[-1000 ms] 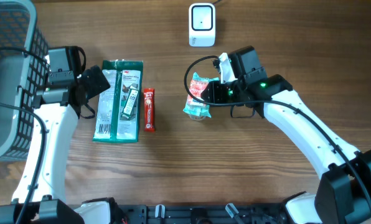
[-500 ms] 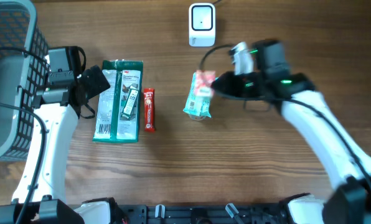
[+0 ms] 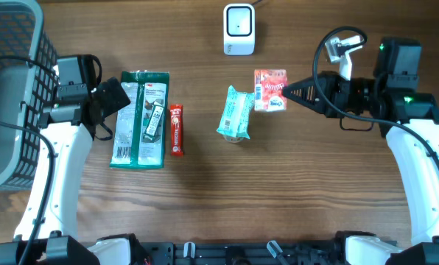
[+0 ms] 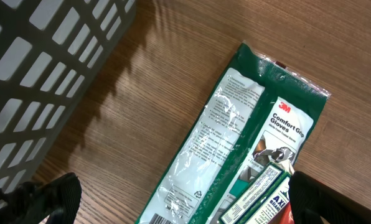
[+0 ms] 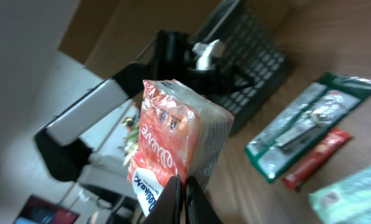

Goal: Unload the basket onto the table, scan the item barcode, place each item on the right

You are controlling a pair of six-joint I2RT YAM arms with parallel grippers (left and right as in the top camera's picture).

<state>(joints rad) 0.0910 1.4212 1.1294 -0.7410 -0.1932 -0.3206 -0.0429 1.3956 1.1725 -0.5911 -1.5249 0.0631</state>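
My right gripper is shut on the edge of an orange-red snack packet, the item. It holds the packet up off the table, to the right of a teal packet. In the right wrist view the packet stands upright above my pinched right gripper. The white scanner sits at the back centre, to the packet's upper left. My left gripper is open at the left edge of a green glove pack. In the left wrist view the left gripper hovers above the table beside that pack.
A red bar lies next to the green pack. A grey plastic basket fills the far left, close to the left arm, and shows again as a basket in the left wrist view. Bare wood runs along the table's front.
My right arm has swung to the right, pulling the orange-red packet off the teal packet with the jaws now pinched on it. The left arm has not moved.
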